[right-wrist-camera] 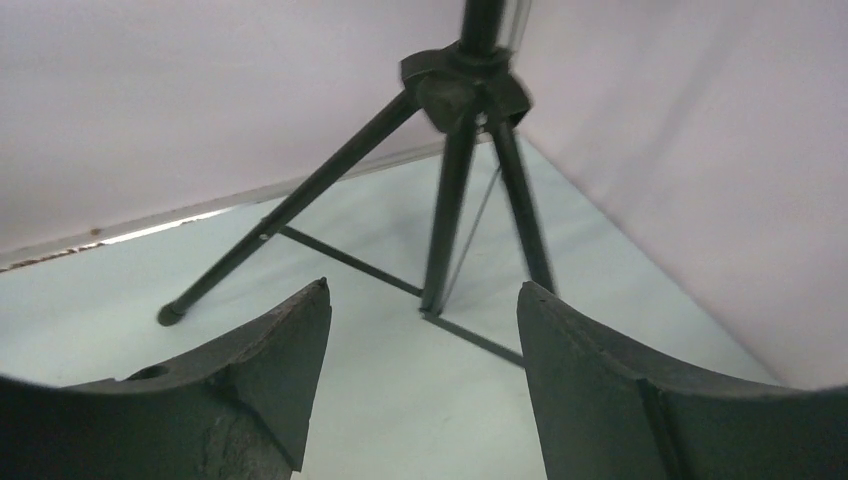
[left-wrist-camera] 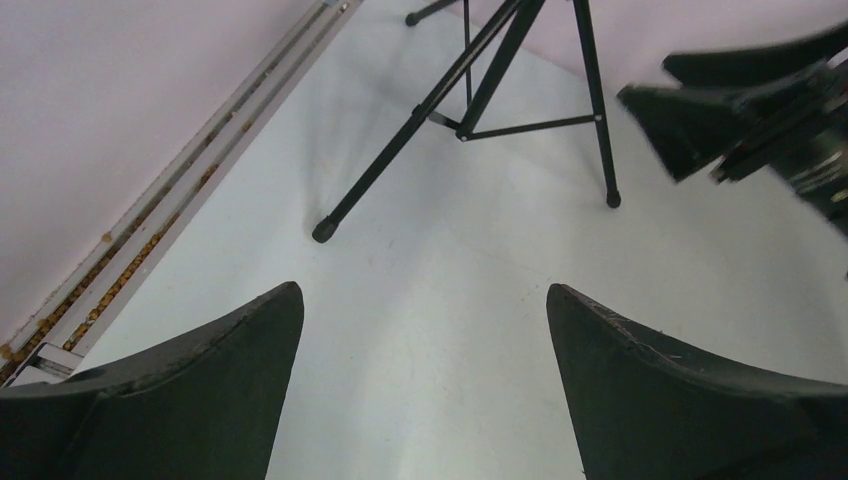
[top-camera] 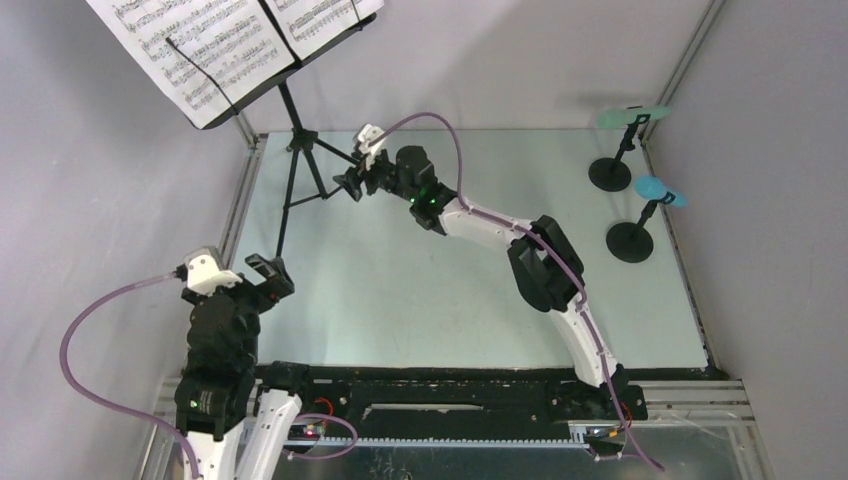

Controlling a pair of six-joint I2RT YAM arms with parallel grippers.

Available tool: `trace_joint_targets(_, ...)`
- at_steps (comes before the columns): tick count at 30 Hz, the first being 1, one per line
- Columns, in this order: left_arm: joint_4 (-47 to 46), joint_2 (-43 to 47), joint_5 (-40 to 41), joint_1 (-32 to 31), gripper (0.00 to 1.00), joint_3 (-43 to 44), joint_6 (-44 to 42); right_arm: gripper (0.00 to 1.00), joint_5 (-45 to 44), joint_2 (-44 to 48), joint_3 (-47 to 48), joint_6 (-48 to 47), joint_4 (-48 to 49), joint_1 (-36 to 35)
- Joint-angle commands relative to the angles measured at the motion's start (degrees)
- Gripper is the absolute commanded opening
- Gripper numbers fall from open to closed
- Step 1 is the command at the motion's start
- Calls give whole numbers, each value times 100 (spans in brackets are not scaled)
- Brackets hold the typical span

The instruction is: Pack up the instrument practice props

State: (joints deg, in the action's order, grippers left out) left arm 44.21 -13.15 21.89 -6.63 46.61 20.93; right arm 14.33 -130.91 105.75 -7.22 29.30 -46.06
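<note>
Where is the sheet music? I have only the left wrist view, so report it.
Observer: The white sheet-music pages lie on the music rack, on its raised desk, at the far left corner.
Operator: Now locate the microphones.
Observer: The mint-green microphone and blue microphone stand in black holders along the right edge of the table.
Operator: Confirm the right tool is empty.
Observer: The right tool is open and empty; the tripod legs stand just ahead.

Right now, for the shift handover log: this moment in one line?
left jaws open, empty | right jaws open, facing music stand tripod | sheet music on stand | toy microphones on holders
</note>
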Motion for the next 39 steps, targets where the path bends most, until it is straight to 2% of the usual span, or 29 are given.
trace_joint_targets(1,-64,-144,-244,3,100,-32,-200,76,576,32,684,-544,-1036,423)
trace_joint_targets(7,-158,143,-210,4,100,-141,-225,76,583,-1105,2238,-961,-1699,414)
trace_joint_targets(13,-158,100,-180,10,100,-148,-238,76,25,-1926,3236,-1496,-1403,245)
trace_joint_targets(20,-175,-4,-212,12,100,-143,-265,75,-160,-2283,3372,-2060,-1177,138)
trace_joint_targets(29,-184,-25,-207,28,100,-161,-278,67,-868,-2639,3401,-2584,-764,111)
trace_joint_targets(33,-186,-84,-211,36,100,-161,-273,58,-866,-2741,3393,-2731,-772,156)
trace_joint_targets(39,-184,-145,-179,73,100,-152,-274,40,-799,-2765,3357,-2781,-685,210)
